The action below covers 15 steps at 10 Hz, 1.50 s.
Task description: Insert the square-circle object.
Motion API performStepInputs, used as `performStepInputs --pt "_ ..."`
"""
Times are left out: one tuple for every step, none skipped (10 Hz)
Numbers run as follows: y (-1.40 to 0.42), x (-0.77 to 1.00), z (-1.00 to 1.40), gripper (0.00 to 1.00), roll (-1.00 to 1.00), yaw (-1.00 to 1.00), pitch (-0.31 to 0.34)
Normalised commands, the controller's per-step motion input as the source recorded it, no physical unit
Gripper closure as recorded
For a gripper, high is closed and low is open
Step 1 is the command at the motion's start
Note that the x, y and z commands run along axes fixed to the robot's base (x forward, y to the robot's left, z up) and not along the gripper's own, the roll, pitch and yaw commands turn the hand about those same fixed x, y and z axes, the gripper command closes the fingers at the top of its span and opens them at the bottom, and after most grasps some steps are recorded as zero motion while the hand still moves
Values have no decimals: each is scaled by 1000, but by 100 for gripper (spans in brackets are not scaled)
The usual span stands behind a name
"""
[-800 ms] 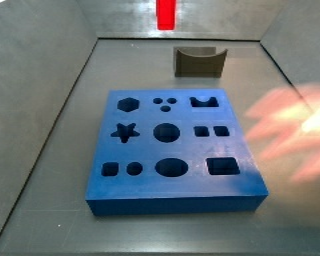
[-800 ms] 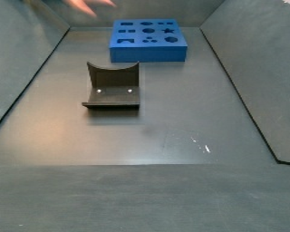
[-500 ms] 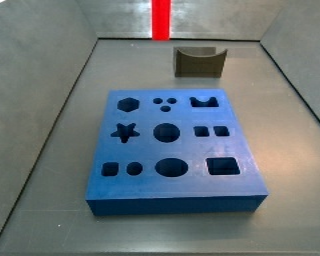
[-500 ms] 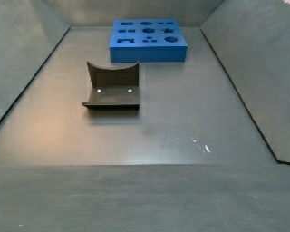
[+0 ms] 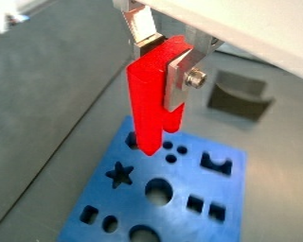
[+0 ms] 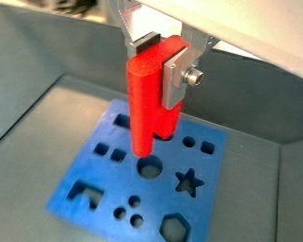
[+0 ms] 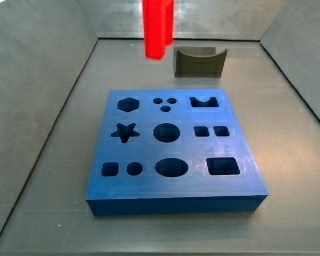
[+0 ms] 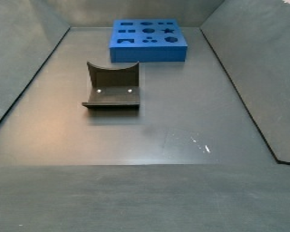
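My gripper point(image 5: 165, 68) is shut on the square-circle object point(image 5: 149, 104), a bright red piece with two long parallel pegs pointing down. It shows in both wrist views, also point(image 6: 147, 99), with silver fingers point(image 6: 177, 76) clamped on its upper end. It hangs above the blue board point(image 5: 161, 194) with shaped holes, over the hexagon and small round holes. In a side view the red piece point(image 7: 156, 28) hangs above the board's point(image 7: 176, 150) far edge, with the gripper out of frame. The red piece and gripper are out of view in a side view showing the board point(image 8: 149, 42) far off.
A dark grey-brown block point(image 7: 198, 61) with a curved notch stands behind the board, also seen in a side view point(image 8: 112, 86) and a wrist view point(image 5: 240, 97). Grey walls point(image 7: 43, 90) enclose the floor on all sides.
The red piece has come lower and nearer over the board's far edge. A blurred shape at the right of the earliest side view is gone.
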Motion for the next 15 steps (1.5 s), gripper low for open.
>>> performStepInputs --pt "-286 0 -283 100 0 -911 -131" --pt "-286 0 -286 100 0 -911 -131" --pt "-289 0 -291 100 0 -900 -127" --pt "-343 0 -180 100 0 -886 -29" --pt "-337 0 -109 100 0 -911 0" --pt "-294 0 -114 100 4 -931 0" --pt "-226 0 -143 100 34 -960 1" --pt "-146 0 -191 100 57 -997 11" --pt "-60 -51 -309 100 116 -1000 37" --pt "0 -63 -337 100 101 -997 70" --pt "0 -71 -317 100 79 -911 160" --pt "0 -80 -303 100 86 -877 186" --pt "0 -83 -300 100 86 -874 189" --pt "-26 -100 -277 100 114 -820 209" --pt "-423 0 -420 100 60 -766 91"
